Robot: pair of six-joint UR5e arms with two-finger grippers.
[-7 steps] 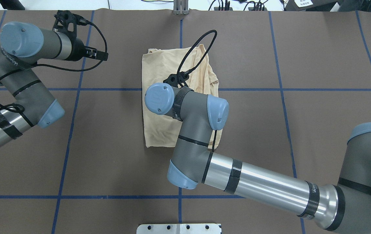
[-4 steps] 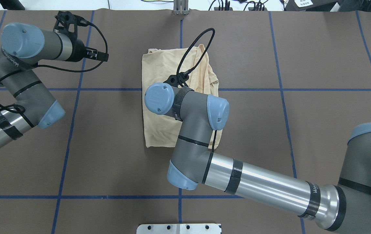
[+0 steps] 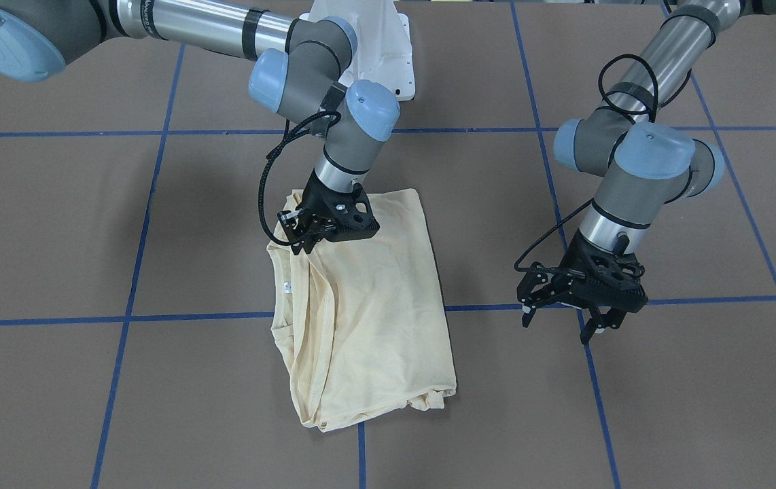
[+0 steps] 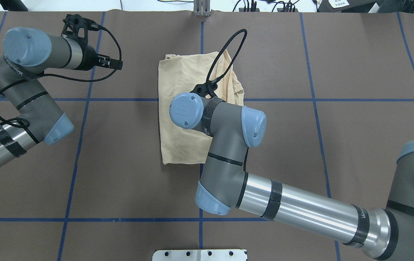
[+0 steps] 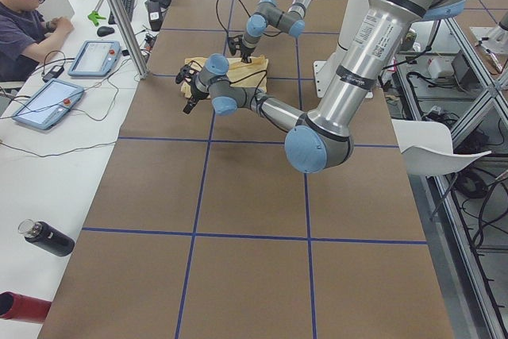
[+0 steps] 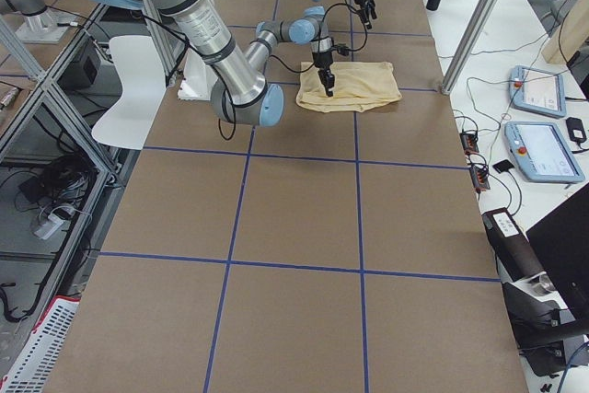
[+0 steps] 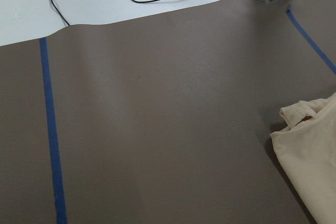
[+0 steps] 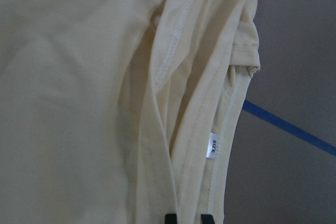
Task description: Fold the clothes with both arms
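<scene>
The black two-finger right gripper (image 3: 301, 241), tips nearly together, grip unclear, poised over the robot-side end of the folded cream-yellow T-shirt (image 3: 374, 305) stretching away; left gripper (image 3: 525, 299), spread and empty, well apart.

Bright, evenly lit from overhead; soft shadows on the table (image 3: 55, 224); faint glare on the right arm (image 4: 308, 212); mostly sharp
</scene>
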